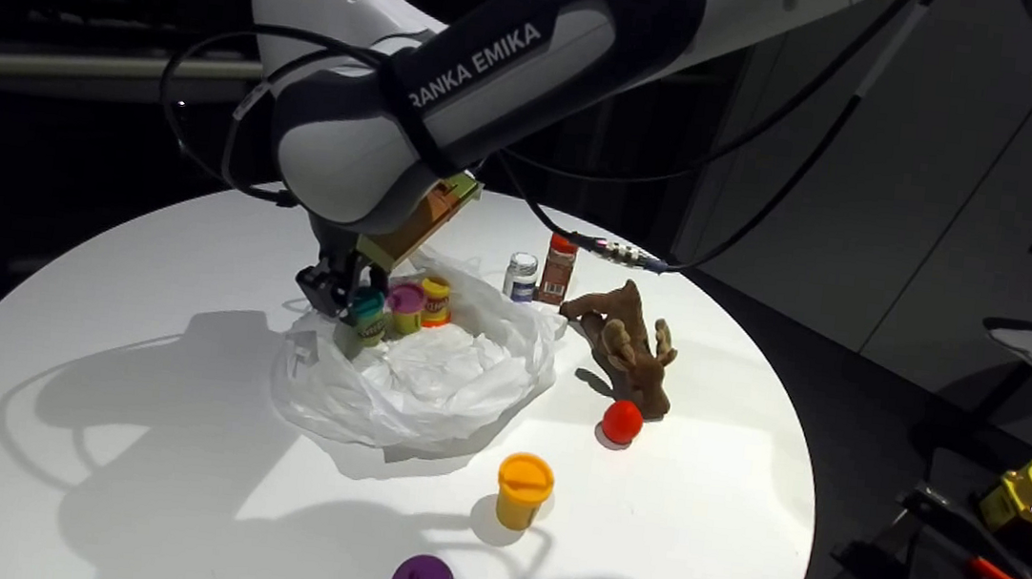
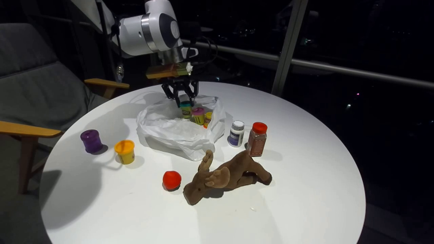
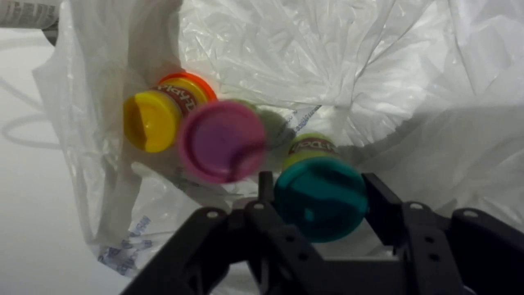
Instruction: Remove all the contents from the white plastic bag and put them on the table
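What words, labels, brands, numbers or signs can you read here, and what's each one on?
"RANKA EMIKA": robot arm, first letter not showing.
"Play-D": yellow tub, rest not showing.
"Do": teal-lidded tub, other letters unclear.
Too small or blurred: print on the white plastic bag, white bottle, red-capped bottle and pink-lidded tub.

Three bagged tubs (image 3: 223, 141), two bottles (image 2: 257, 140), one plush moose (image 2: 235, 171)

A grey armchair (image 2: 32, 81) with wooden armrests (image 2: 30, 129) stood in dimness, a rail (image 2: 362, 73) and upright post (image 2: 289, 49) crossed dark windows (image 2: 356, 37) flecked with light, grey wall panels (image 1: 899, 205) met a dark floor (image 1: 849, 401).
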Motion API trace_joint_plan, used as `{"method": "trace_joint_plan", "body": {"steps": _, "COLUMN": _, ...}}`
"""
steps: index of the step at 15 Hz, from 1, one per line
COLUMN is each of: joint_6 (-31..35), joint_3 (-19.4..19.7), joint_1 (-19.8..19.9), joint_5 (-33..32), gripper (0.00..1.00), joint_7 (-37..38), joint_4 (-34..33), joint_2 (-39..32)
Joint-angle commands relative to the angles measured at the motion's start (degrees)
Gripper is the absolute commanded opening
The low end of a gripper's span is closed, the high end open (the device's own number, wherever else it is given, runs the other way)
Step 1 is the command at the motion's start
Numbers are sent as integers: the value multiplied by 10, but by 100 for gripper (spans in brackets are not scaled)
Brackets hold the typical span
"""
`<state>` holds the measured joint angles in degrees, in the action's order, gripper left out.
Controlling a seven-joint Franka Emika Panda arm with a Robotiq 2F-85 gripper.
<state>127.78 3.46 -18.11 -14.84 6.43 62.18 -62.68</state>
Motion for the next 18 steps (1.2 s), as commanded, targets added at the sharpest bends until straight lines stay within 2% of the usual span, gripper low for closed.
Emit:
{"method": "trace_joint_plan", "body": {"steps": 1, "joint_6": -6, "joint_3": 3, "joint_1": 0, "joint_5": 4, "gripper": 31, "joint_7": 17, "joint_4": 27, "joint_2": 39}}
{"method": "trace_joint_plan", "body": {"steps": 6, "joint_6": -4, "joint_3": -8, "joint_1": 12, "joint_5": 25, "gripper": 31, "joint_7": 56, "joint_4": 110, "joint_2": 120}}
{"method": "trace_joint_plan", "body": {"steps": 14, "joint_6": -12, "joint_3": -19, "joint_1": 35, "joint_5": 79, "gripper": 31, "joint_7": 119, "joint_4": 330, "joint_2": 291}}
{"method": "trace_joint_plan", "body": {"steps": 18, "joint_6": -9, "joint_3": -31, "joint_1": 62, "joint_5": 119, "gripper": 31, "joint_7": 113, "joint_4": 453, "joint_2": 345}}
